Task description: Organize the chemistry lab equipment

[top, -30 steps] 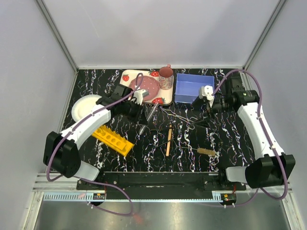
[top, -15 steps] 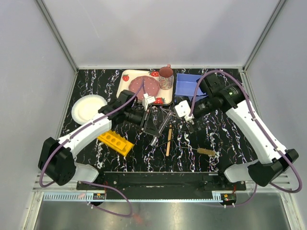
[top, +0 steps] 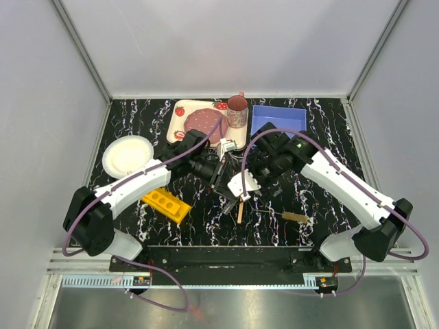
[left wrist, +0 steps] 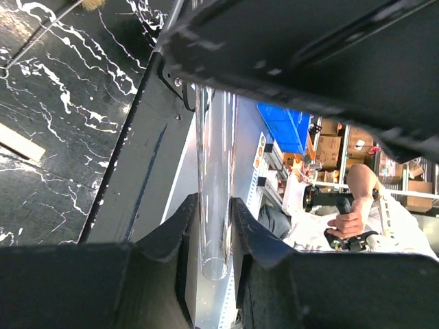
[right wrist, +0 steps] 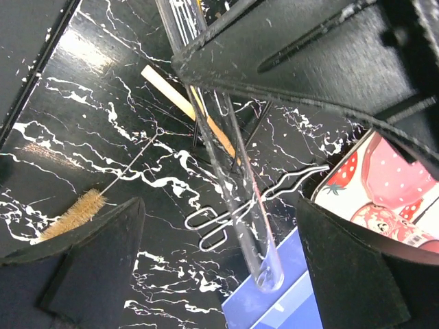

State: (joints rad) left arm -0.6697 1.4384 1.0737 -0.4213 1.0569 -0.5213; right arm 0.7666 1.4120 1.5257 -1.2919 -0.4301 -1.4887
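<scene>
Both arms have swung inward since a second ago. The right gripper [right wrist: 219, 212] has left the blue bin [top: 278, 120] and now hangs near the left gripper [left wrist: 214, 202] over mid-table, fingers spread wide and holding nothing. The left one is clenched on a clear glass tube [left wrist: 215, 171], carried above the table [top: 326, 123] of black stone veined white (glossy enough to catch the lights). Below lie the wire tongs [right wrist: 274, 192], wooden stick [right wrist: 171, 89] and tube brush [right wrist: 68, 216]. The yellow rack [top: 164, 203] sits further left. Pale grey walls close three sides, and past the near edge a person [left wrist: 343, 219] sits by shelves.
</scene>
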